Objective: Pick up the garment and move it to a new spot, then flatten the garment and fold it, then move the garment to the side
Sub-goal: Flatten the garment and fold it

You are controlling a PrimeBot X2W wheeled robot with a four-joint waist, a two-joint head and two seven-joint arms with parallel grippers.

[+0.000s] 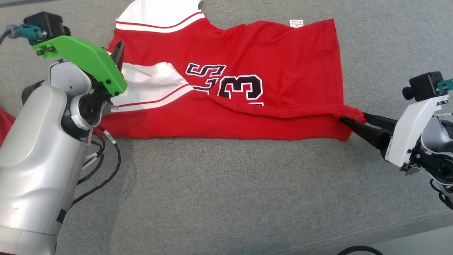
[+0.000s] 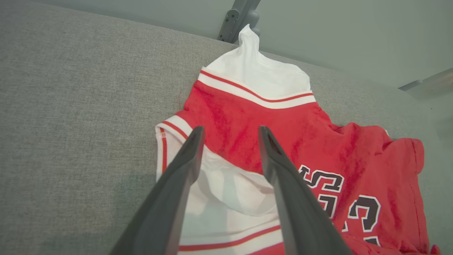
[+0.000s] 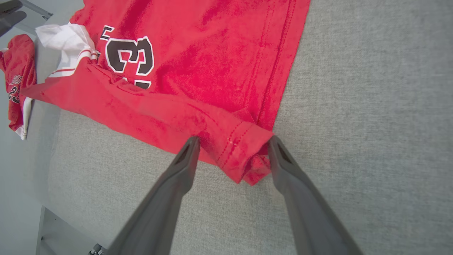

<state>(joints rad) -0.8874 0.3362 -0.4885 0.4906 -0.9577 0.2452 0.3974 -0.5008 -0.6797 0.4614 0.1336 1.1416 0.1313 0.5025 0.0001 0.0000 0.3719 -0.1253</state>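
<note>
The garment (image 1: 276,53) is a red jersey with white sleeves and black numbers, lying spread on the grey cushion (image 1: 226,184) with its near side folded over. My left gripper (image 1: 117,53) hangs open at the garment's left end. In the left wrist view my left gripper (image 2: 230,131) hovers over the white sleeve and red shoulder of the garment (image 2: 304,124). My right gripper (image 1: 354,118) is open at the garment's lower right corner. In the right wrist view my right gripper (image 3: 233,141) straddles the folded hem corner of the garment (image 3: 212,53), which rests loose between the fingers.
A second red garment (image 3: 19,71) lies on the cushion's left side, and its edge (image 1: 5,124) shows behind my left arm. A seam along the cushion's front edge (image 1: 354,233) runs at the lower right. A metal bracket (image 2: 233,19) stands behind the cushion.
</note>
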